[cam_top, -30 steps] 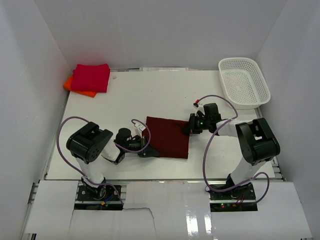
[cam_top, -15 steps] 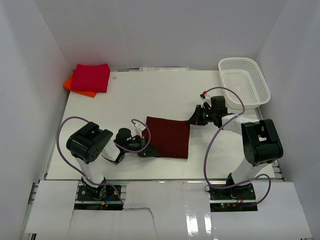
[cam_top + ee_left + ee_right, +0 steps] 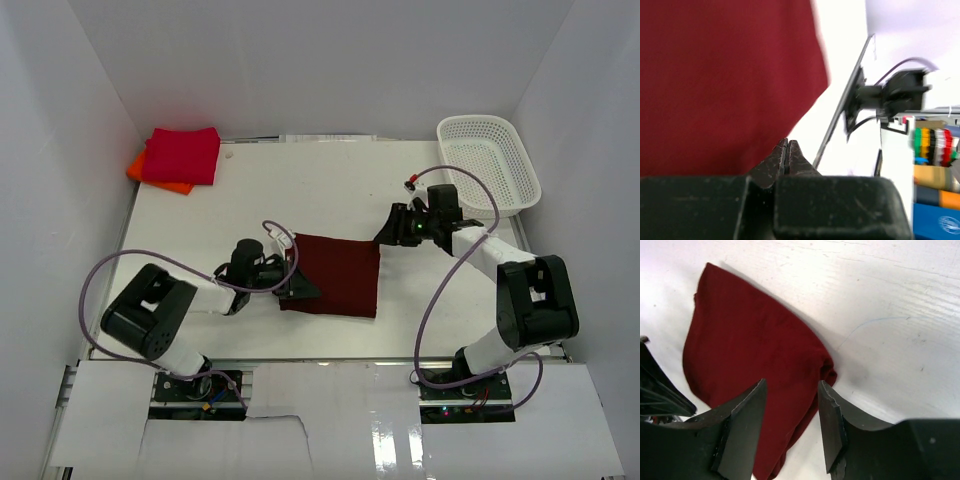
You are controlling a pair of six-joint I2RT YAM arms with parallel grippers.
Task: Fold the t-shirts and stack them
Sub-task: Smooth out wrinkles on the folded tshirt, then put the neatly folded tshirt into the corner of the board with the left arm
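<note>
White walls close in a white worktop (image 3: 300, 190) on three sides. Near its middle, toward the front edge, the dark maroon t-shirt (image 3: 335, 275) lies folded into a flat, roughly square pad.

The left gripper (image 3: 303, 288) sits low at the pad's left edge. In the left wrist view its gripper (image 3: 787, 145) is clenched, the two fingertips pressed together with no gap, and the maroon cloth (image 3: 725, 75) fills the view just beyond them. Whether any fabric is pinched between the tips cannot be told.

The right gripper (image 3: 388, 232) is at the pad's far right corner. From its wrist camera this gripper (image 3: 790, 387) is released, the fingers (image 3: 747, 420) standing apart and holding nothing, with the corner of the maroon shirt (image 3: 750, 365) showing in the gap between them and bare worktop beside it.

In the far left corner the crimson-red t-shirt (image 3: 183, 155) lies folded on top of the orange t-shirt (image 3: 140, 168), whose edge shows at the left. A white mesh basket (image 3: 478, 120) stands in the far right corner, well apart from all the shirts.
</note>
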